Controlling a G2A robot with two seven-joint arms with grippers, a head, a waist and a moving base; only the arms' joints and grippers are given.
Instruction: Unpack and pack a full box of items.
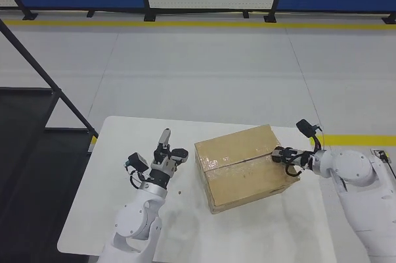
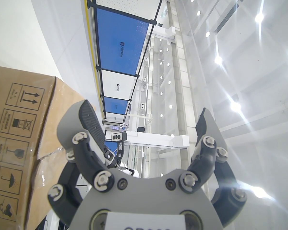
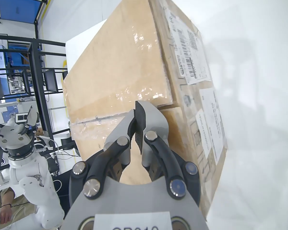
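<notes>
A taped cardboard box (image 1: 243,167) stands shut in the middle of the white table (image 1: 112,204). Clear tape runs along its top seam, and its end face carries paper labels (image 3: 189,56). My right gripper (image 1: 280,156) is at the box's right end, level with the top edge. Its fingers (image 3: 144,118) are shut together right at the seam (image 3: 98,120), and I see nothing between them. My left gripper (image 1: 170,146) is left of the box, apart from it and pointing upward. It is open and empty (image 2: 146,118), with the box's printed side (image 2: 19,132) beside it.
A black metal frame (image 1: 33,72) with a dark panel stands off the table's left side. Bare tabletop lies in front of the box and to its left, with a small speck (image 1: 178,192) on it. The floor has a yellow line (image 1: 375,139) on the right.
</notes>
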